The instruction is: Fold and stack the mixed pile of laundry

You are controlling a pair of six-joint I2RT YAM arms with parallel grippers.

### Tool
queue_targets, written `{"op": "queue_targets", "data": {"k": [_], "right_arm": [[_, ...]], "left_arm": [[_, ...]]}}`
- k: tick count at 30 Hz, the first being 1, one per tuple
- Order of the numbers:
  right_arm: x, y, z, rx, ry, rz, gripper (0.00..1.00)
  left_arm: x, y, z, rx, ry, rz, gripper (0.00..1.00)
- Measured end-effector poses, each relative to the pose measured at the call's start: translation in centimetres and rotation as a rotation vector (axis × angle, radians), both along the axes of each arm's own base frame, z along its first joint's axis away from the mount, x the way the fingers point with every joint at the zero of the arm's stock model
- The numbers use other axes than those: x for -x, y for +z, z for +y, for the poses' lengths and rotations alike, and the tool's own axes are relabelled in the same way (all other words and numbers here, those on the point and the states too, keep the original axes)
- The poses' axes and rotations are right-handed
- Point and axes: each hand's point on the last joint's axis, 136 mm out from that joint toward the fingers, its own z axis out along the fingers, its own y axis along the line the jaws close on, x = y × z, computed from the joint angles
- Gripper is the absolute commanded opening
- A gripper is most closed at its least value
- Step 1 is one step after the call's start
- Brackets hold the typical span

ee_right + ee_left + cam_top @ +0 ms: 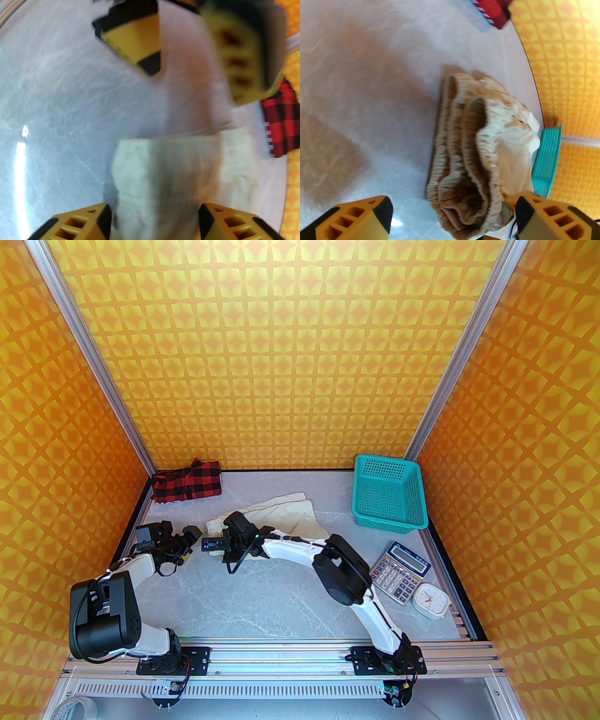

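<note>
The red-and-black check shirt lies folded at the back left corner, also at the right edge of the right wrist view. The cream garment lies mid-table, its gathered elastic band folded and facing left. My left gripper is open just left of the band; the right fingertip brushes the cloth. My right gripper is low over the band's end. Its jaws stand apart astride the cream cloth, which fills the gap. The left gripper's fingers face it.
A teal perforated basket stands at the back right. Along the right edge lie a grey calculator and a small white clock. Orange patterned walls close three sides. Bare table stretches in front of the arms.
</note>
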Motion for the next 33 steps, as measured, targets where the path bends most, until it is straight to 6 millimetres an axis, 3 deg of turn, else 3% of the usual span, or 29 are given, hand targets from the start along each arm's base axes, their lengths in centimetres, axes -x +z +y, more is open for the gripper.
{"op": "queue_targets", "data": {"k": [2,4,9,16,24,30,33], "right_arm": [[-0.2,-0.7,0.3,0.011,0.002,0.001,0.27],[-0.3,-1.0,0.3,0.014,0.001,-0.002,0.14],[-0.1,0.0,0.3,-0.038,0.002,-0.025,0.02],[1.2,1.9,-0.3,-0.101,0.049,-0.06,0.0],[1.7,2.4,-0.4,-0.15,0.07,-0.084,0.0],[1.9,3.5,-0.3,-0.186,0.079,-0.104,0.0],[2.1,3.6,-0.5,-0.193,0.083,-0.105,0.0]], "left_arm": [[0.1,-0.2,-0.1,0.014,0.01,0.011,0.92],[0.2,-0.2,-0.2,0.035,0.02,0.011,0.92],[1.6,-1.6,-1.1,0.109,0.04,0.044,0.94],[1.5,-0.7,-2.3,0.223,0.058,-0.011,0.97],[0.4,-0.5,-3.9,0.292,0.05,-0.019,0.94],[0.3,-1.4,-5.8,0.292,0.03,0.021,0.71],[-0.3,-1.7,-6.2,0.294,0.032,0.034,0.52]]}}
